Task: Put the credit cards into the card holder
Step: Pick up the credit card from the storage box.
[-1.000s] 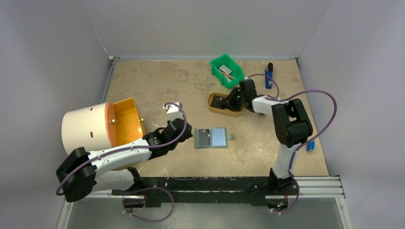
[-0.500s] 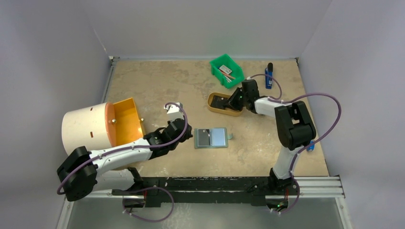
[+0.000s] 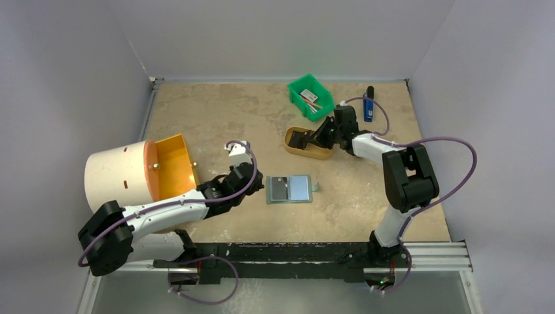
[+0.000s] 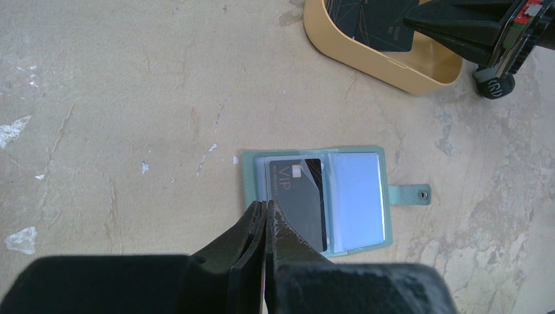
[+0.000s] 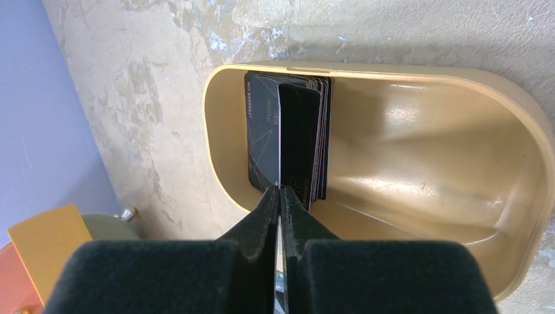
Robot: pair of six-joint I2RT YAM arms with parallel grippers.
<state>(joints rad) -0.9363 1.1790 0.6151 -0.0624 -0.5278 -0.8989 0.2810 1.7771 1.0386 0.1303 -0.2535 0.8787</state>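
Top external: beige stone-look tabletop [image 3: 216,118], card holder [image 3: 290,189] open, lavender walls [image 3: 294,33].

You see a green bin [image 3: 322,90] at the far edge of the desk [image 3: 216,118]. A tan oval tray [image 3: 305,154] is just nearer, a blue stapler [image 3: 369,104] is to the right, and a white drum [image 3: 118,173] stands at the left.

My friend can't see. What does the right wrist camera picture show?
The right gripper pinches one black card tilted up from a stack of black cards in a tan oval tray. The tray sits on a beige table.
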